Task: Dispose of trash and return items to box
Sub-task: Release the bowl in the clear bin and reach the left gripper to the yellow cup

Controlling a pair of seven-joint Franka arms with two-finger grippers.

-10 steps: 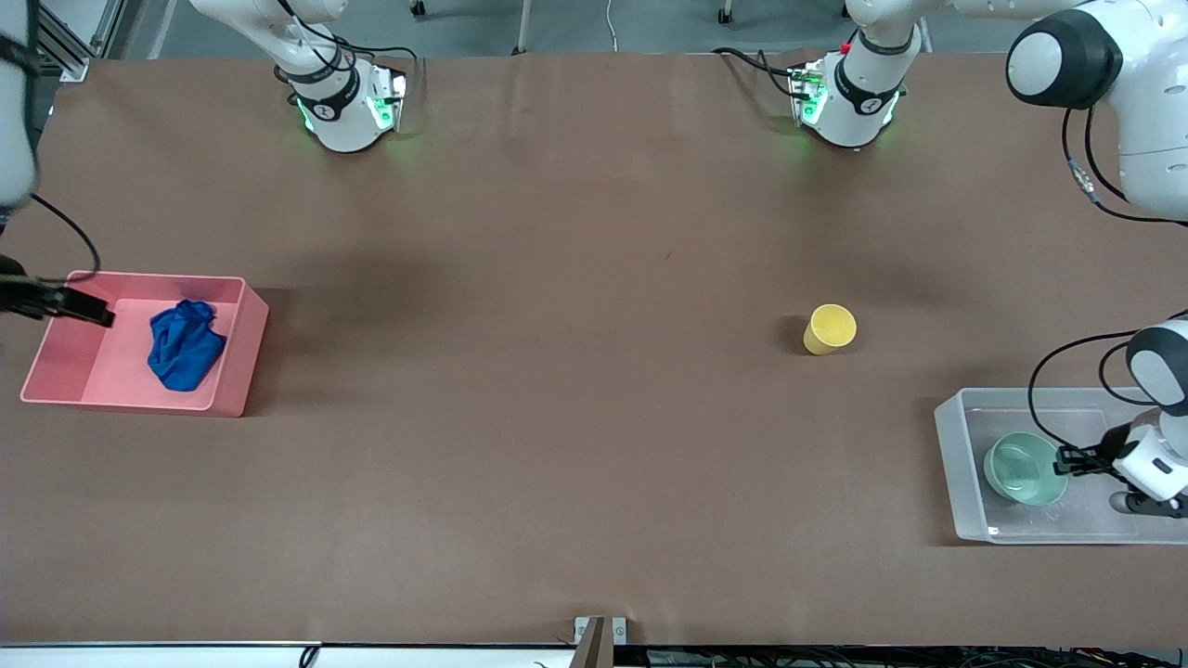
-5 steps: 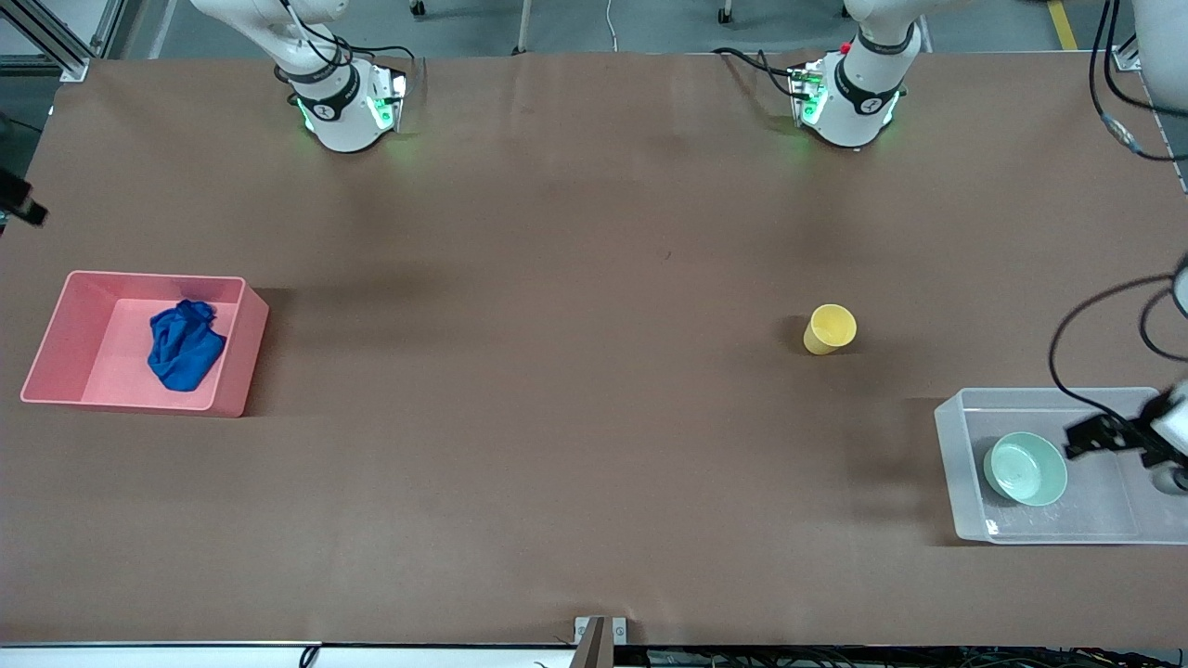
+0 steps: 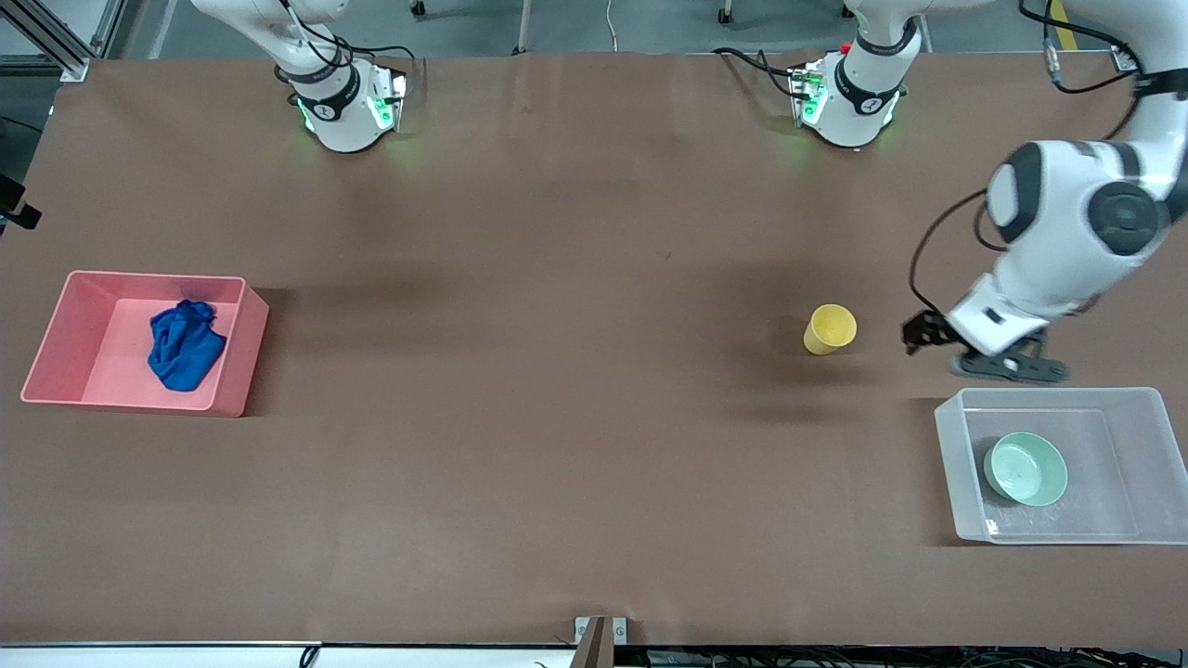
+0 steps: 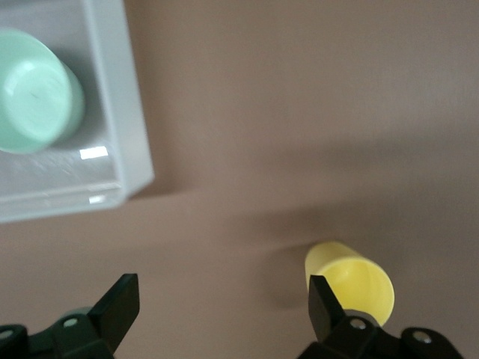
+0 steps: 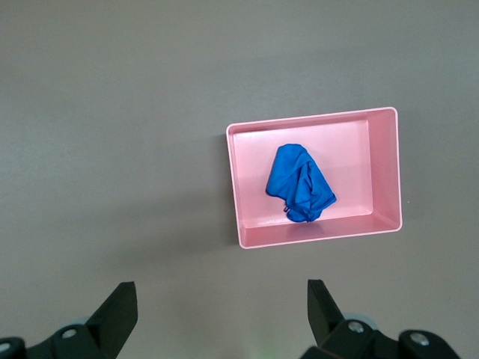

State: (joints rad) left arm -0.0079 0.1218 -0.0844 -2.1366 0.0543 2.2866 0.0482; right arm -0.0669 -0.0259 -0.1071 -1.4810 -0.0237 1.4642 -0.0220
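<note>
- The blue rag (image 3: 185, 345) lies in the pink bin (image 3: 243, 348), near the table edge at the right arm's end.
- The mint-green bowl (image 3: 1025, 469) sits in the clear tub (image 3: 949, 455), near the corner of the table at the left arm's end, on the front camera's side.
- The yellow cup (image 3: 829, 329) stands upright on the bare table, farther from the front camera than the tub; judged from this, only the cup is left to put away.
- The left gripper (image 4: 224, 303) hangs in the air, jaws spread wide and empty, over the table between cup and tub.
- The right gripper (image 5: 222, 308) waits high over the table edge beside the pink bin, jaws wide, holding nothing.
- Risk: the cup looks light and tall, so a finger (image 4: 325, 307) clipping its rim could tip it and let it roll.
- Risk: a shallow pinch could let the thin wall slip out while the cup is carried over the tub.
</note>
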